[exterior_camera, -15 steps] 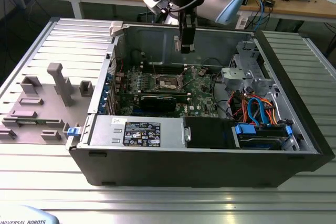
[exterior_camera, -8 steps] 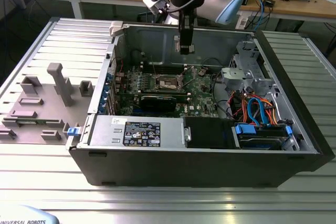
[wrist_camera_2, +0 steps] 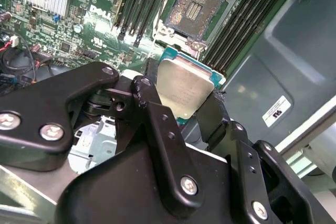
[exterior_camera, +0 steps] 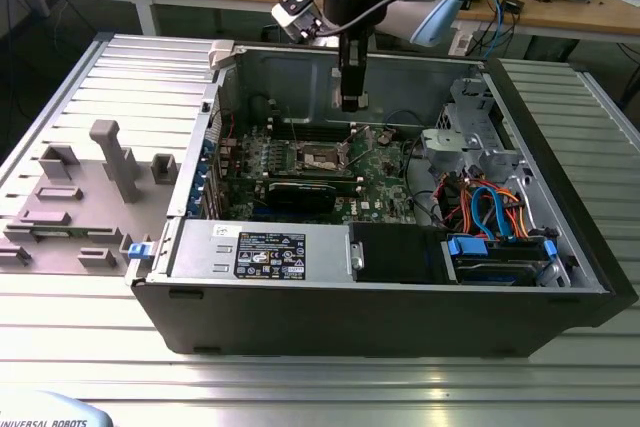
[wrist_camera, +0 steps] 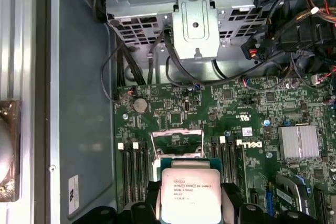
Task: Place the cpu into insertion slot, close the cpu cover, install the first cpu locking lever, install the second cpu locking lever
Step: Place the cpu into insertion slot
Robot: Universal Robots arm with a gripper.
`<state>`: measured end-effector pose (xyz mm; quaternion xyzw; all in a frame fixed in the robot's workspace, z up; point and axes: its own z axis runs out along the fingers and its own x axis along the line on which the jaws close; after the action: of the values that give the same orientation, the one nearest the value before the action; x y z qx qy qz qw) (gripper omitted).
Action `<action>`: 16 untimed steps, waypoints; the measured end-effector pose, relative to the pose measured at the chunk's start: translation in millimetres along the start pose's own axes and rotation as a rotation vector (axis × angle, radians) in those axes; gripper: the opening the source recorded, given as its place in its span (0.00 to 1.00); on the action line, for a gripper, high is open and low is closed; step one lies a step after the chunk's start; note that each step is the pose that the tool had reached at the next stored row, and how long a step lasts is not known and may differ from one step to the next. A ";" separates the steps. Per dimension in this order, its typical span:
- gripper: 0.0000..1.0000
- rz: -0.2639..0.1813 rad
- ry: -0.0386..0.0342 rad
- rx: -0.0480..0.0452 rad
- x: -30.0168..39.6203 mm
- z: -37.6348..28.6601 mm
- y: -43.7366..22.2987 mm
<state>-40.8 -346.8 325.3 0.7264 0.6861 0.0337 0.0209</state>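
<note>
Above the motherboard [exterior_camera: 383,175], vertical tool [exterior_camera: 349,101] grips cpu [wrist_camera_2: 185,90].

Exterior view overlooks the case [exterior_camera: 350,322]; wrist views (close above) share the motherboard [wrist_camera: 252,103].

Counts: 1 cpu [wrist_camera_2: 184,85], 1 insertion slot [wrist_camera_2: 197,9], 1 gripper [wrist_camera_2: 181,100], 1 finned heatsink [wrist_camera: 300,142], 1 coin cell [wrist_camera: 139,105], 1 power supply [exterior_camera: 260,247], 1 open case [exterior_camera: 350,319].

The silver-topped cpu [wrist_camera_2: 185,92] (green rim showing) hangs above the board [wrist_camera_2: 100,30], apart from the uncovered, dark-centred insertion slot [wrist_camera_2: 195,9].
</note>
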 end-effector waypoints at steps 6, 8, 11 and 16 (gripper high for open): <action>0.54 -0.058 0.0041 0.0014 -0.2 6.9 -1.4; 0.54 -0.058 0.0044 0.0012 -0.2 7.2 -1.4; 0.54 -0.058 0.0044 0.0012 -0.2 7.4 -1.4; 0.54 -0.058 0.0044 0.0013 -0.2 7.5 -1.4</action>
<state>-41.6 -346.8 317.7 0.7061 0.7070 0.0342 0.0199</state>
